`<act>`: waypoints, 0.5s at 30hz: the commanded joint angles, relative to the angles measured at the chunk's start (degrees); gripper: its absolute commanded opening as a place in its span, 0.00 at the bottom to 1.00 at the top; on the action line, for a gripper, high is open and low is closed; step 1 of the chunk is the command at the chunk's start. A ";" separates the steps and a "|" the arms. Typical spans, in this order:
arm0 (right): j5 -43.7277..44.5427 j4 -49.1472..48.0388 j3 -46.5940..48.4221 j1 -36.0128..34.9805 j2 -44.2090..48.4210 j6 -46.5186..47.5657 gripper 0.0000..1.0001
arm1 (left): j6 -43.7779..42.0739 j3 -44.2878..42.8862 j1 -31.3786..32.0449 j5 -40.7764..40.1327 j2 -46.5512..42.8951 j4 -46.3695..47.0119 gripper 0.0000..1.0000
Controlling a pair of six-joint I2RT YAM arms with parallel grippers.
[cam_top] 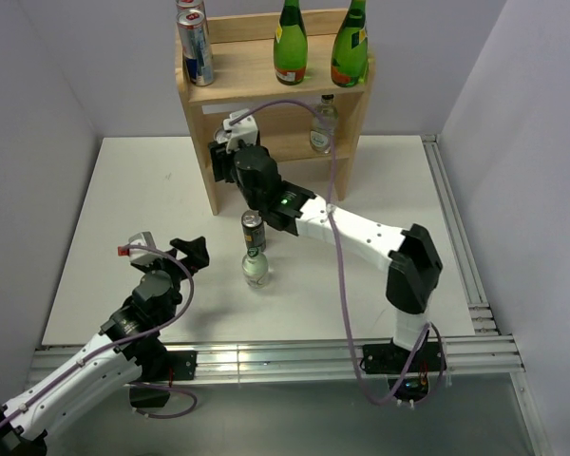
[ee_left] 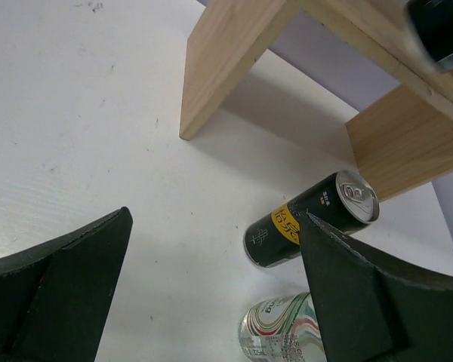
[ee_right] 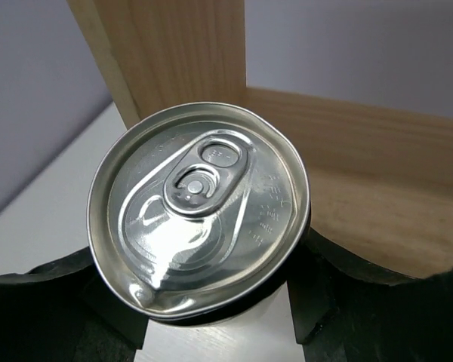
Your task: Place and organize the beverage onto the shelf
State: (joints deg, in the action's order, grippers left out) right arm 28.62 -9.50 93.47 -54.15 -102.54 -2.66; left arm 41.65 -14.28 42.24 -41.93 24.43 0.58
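As the silver-topped can [ee_right: 200, 207] nears the shelf [cam_top: 247, 66], my right jaws are clamped on its sides, one on each flank, with the lid facing the wrist camera. In the overhead view that arm [cam_top: 361, 228] reaches to the left end of the lower tier [ee_right: 377, 204], at upper centre of the frame, just beside the side panel [ee_right: 185, 53]. Whether the can's base rests on wood I cannot tell; my own wrist hides it.

My left jaws stand wide and hold nothing, hovering over the tabletop [cam_top: 133, 190] at lower left. A dark can [cam_top: 254, 230] and a pale bottle [cam_top: 256, 271] wait between my arms.

The upper tier carries two red-and-blue cans [cam_top: 197, 47] at its left and two green bottles [cam_top: 290, 43] at its right. A clear bottle [cam_top: 324, 123] stands at the right of the lower tier.

To place well, I judge the can should go in upright, well onto the board and short of the panel. I should let go only once the wood bears its weight, then back straight out so nothing brushes it over. Tucking it into the corner would leave room for the waiting can and bottle.
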 commanded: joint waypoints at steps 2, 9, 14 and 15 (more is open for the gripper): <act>-1.99 -0.96 9.17 1.50 -2.48 0.63 0.00 | 1.51 0.83 0.21 -3.16 -1.92 -1.89 1.00; -2.69 1.50 17.26 2.82 -8.63 1.16 0.00 | 0.81 0.84 0.21 -2.10 -1.40 -1.28 0.99; -2.61 2.29 21.13 3.17 -10.83 1.60 0.00 | 0.72 1.01 0.21 -1.66 -1.66 -1.19 0.99; -2.43 2.29 21.40 3.09 -11.27 1.69 0.00 | 0.63 0.84 0.21 -1.66 -1.57 -1.19 0.99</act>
State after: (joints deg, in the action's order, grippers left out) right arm 25.78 -1.32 109.54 -51.48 -114.63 -2.09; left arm 42.28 -13.47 42.26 -43.40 23.07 -1.56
